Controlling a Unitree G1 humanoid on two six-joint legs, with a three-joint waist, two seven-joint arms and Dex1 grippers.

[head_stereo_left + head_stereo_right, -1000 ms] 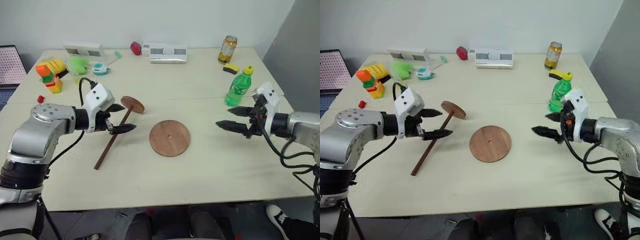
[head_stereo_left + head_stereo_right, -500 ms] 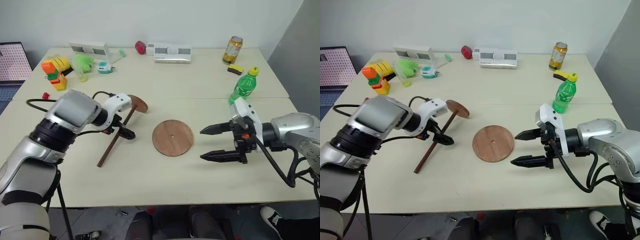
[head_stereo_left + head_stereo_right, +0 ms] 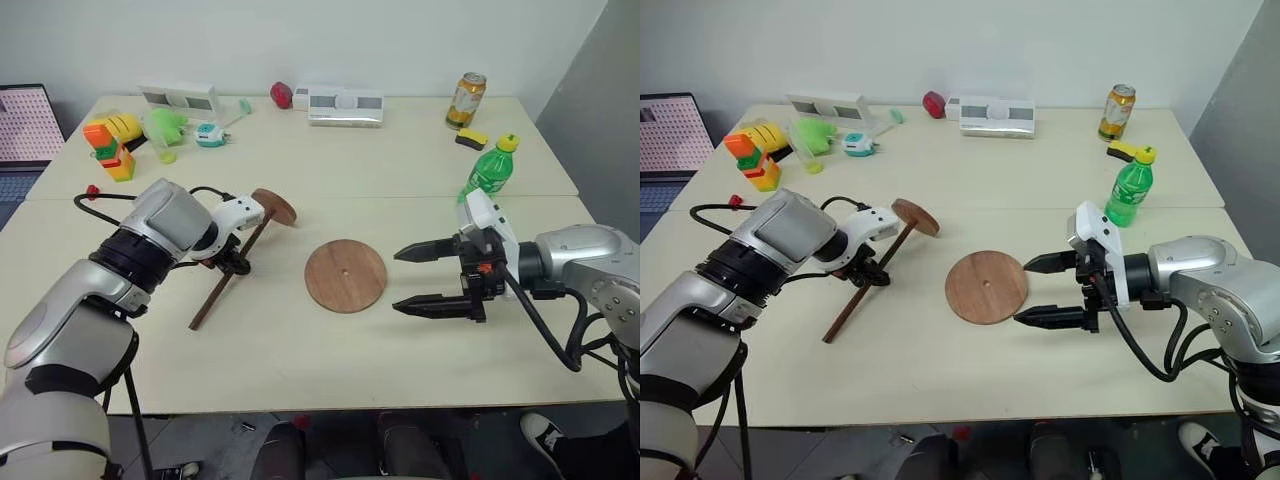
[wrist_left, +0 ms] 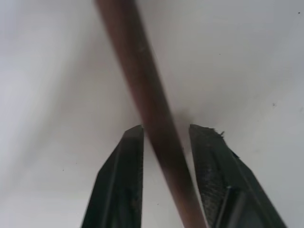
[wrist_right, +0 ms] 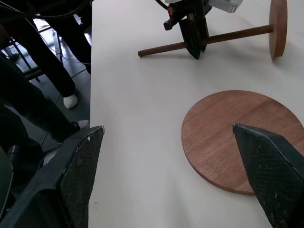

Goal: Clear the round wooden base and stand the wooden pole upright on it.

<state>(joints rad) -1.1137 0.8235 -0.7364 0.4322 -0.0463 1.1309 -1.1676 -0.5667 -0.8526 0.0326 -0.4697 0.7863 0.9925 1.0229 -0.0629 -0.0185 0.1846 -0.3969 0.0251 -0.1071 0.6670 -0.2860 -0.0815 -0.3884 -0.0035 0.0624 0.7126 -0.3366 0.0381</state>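
The wooden pole lies flat on the desk, left of centre, slanting from its near left tip up to its far right end, where the small fixed disc stands on edge. The left gripper points steeply down onto the pole about midway along its length; in the left wrist view the two black fingers sit on either side of the stick, still closing in on it, so the gripper is not yet clamped on the pole while the pole rests on the desk.

The round wooden base lies flat just right of the pole, near the middle of the desk, apart from the pole and with nothing on it; its tiny centre hole shows. The right gripper hovers just right of the base with its fingers spread wide, pointing left toward the disc's right edge and holding nothing; in the right wrist view the base appears between its two fingers.

Farther out, a green bottle stands behind the right gripper, a can stands at the far right, a white box and a red object lie along the far edge, and coloured toys sit at the far left.
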